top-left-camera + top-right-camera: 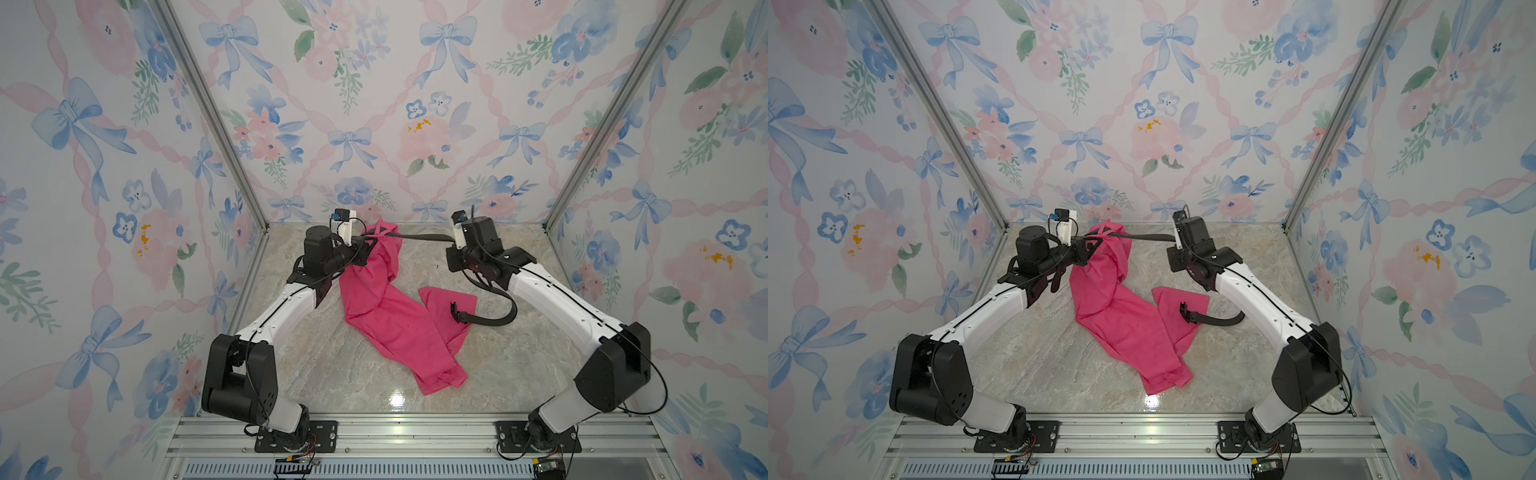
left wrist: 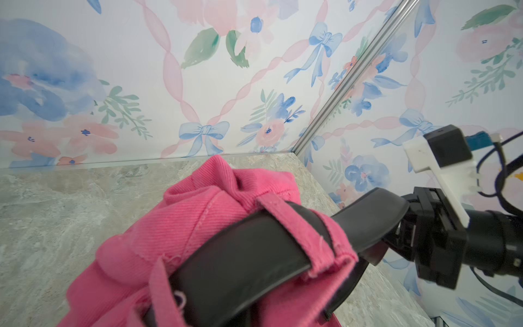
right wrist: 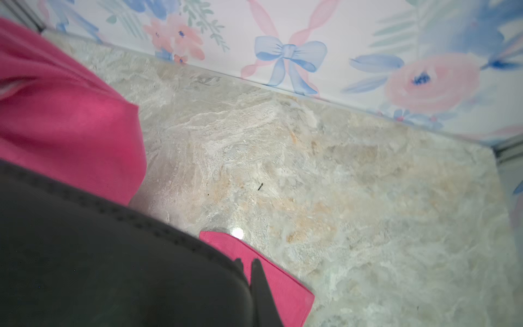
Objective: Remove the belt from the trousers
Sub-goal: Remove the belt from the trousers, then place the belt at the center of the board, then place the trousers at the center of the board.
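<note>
left wrist view: right fingers [image 2: 403,226] clenched on the belt [image 2: 249,254], flat strap pinched between them. from that grip the strap runs back through a pink belt loop [image 2: 284,225] on the bunched waist of the trousers [image 2: 175,226]. left fingers [image 1: 365,248], in both top views, closed at the raised waist; the pinch seems to take cloth, though the tips are hidden under folds. between the two grips the belt spans taut above the surface [image 1: 519,365]. past the right fingers the strap drops under the right arm [image 1: 552,299], curves across the surface and ends at the buckle [image 1: 456,312], which lies on a trouser leg. trouser legs trail from the lifted waist down over the surface toward the near edge. right wrist view: belt fills the near corner, blurred.
</note>
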`<state>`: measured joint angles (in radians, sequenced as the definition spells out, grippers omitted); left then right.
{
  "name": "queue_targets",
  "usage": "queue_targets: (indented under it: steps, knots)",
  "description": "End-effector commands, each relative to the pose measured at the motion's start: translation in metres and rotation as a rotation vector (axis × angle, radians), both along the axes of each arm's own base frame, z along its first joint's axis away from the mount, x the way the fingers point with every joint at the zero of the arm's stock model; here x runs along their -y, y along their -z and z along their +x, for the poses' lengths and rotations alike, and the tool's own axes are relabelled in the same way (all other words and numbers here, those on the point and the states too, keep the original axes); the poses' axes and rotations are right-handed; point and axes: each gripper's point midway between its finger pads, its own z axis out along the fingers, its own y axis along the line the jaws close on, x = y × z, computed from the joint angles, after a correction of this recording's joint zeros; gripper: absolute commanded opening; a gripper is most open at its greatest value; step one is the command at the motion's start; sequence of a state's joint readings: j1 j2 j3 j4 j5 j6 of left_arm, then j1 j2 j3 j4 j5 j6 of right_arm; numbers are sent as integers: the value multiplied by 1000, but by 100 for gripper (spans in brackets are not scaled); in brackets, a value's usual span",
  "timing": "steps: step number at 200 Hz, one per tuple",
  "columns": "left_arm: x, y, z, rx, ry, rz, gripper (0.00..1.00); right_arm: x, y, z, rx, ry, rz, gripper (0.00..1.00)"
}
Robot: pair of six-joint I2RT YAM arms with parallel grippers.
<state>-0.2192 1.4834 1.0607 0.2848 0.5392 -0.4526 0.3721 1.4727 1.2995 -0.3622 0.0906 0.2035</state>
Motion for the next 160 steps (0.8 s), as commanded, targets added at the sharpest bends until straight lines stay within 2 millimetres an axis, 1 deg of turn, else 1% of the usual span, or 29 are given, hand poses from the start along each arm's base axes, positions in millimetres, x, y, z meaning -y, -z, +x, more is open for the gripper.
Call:
queue_targets:
  steps: [1, 7, 20, 33, 52, 74, 88, 98, 109, 122, 130, 147, 160]
  knots:
    - [-95, -11, 36, 3, -364, -67, 0, 106, -20, 1, 104, 418, 374, 0]
    - [-94, -9, 37, -3, -360, -73, 0, 113, -20, -2, 113, 438, 381, 0]
    - [-92, -6, 38, -17, -356, -87, 0, 119, -20, -6, 121, 450, 371, 0]
    - [-95, -1, 39, -31, -371, -93, 0, 127, -14, -6, 113, 481, 404, 0]
    - [-106, 2, 41, -40, -406, -98, 0, 158, 3, -7, 123, 595, 599, 0]
    - [-131, 7, 41, -53, -455, -106, 0, 209, 20, -19, 184, 750, 805, 0]
    - [-144, 11, 40, -57, -478, -102, 0, 237, 27, -30, 218, 823, 865, 0]
    - [-147, 13, 40, -59, -480, -97, 0, 244, 26, -35, 227, 834, 848, 0]
    - [-143, 17, 40, -66, -463, -91, 0, 239, 24, -34, 210, 805, 805, 0]
    - [-131, 21, 43, -77, -430, -88, 0, 215, 21, -24, 182, 712, 756, 0]
    - [-119, 23, 45, -78, -403, -79, 0, 196, 19, -16, 157, 650, 707, 0]
    - [-88, 23, 46, -61, -336, -47, 0, 140, 14, 0, 97, 469, 575, 0]
    - [-58, 24, 43, -38, -271, -9, 1, 98, 12, 10, 67, 337, 507, 0]
